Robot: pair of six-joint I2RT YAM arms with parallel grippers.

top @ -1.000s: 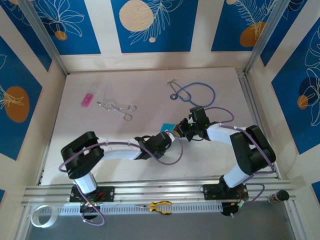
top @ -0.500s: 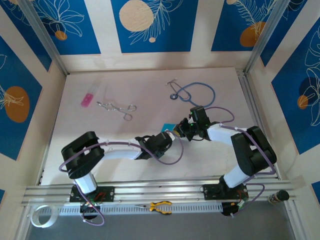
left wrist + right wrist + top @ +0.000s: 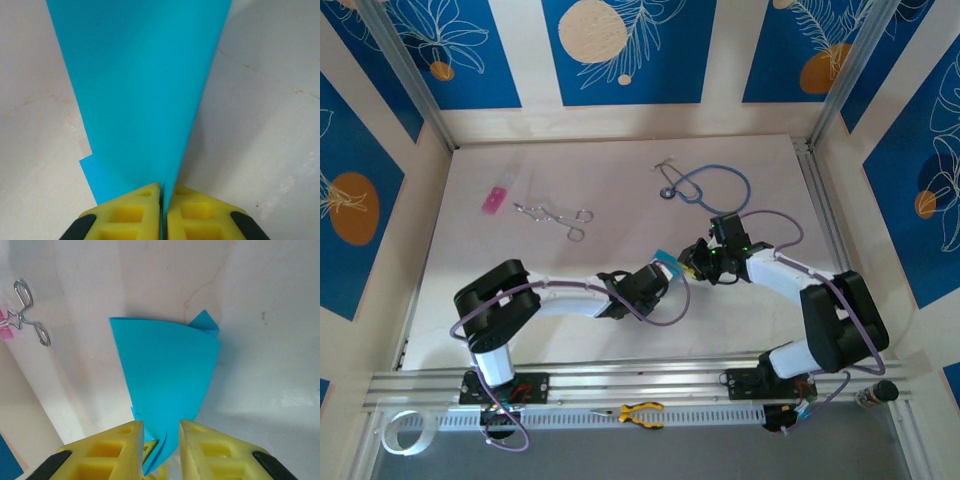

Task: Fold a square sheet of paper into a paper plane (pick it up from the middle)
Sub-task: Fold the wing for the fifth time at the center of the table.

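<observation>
The cyan-blue sheet of paper (image 3: 664, 260) is folded into a tapering, dart-like shape and sits between the two grippers near the table's middle. My left gripper (image 3: 163, 192) is shut on its narrow end, and the paper (image 3: 145, 85) fans out away from the yellow pads (image 3: 127, 215). From the opposite side, my right gripper (image 3: 161, 432) stands open around the same paper (image 3: 167, 370). There is a gap between each of its pads (image 3: 112, 452) and the paper. In the top view the left gripper (image 3: 663, 272) and the right gripper (image 3: 691, 262) almost meet.
A blue-tubed stethoscope (image 3: 710, 185) lies behind the right arm. Metal forceps (image 3: 558, 215) and a small pink rectangle (image 3: 495, 200) lie at the back left, and the forceps (image 3: 31, 315) also appear in the right wrist view. Yellow pliers (image 3: 640, 412) rest on the front rail.
The left gripper has closed on the paper. The right gripper has opened off it, and the right arm has shifted a little to the right.
</observation>
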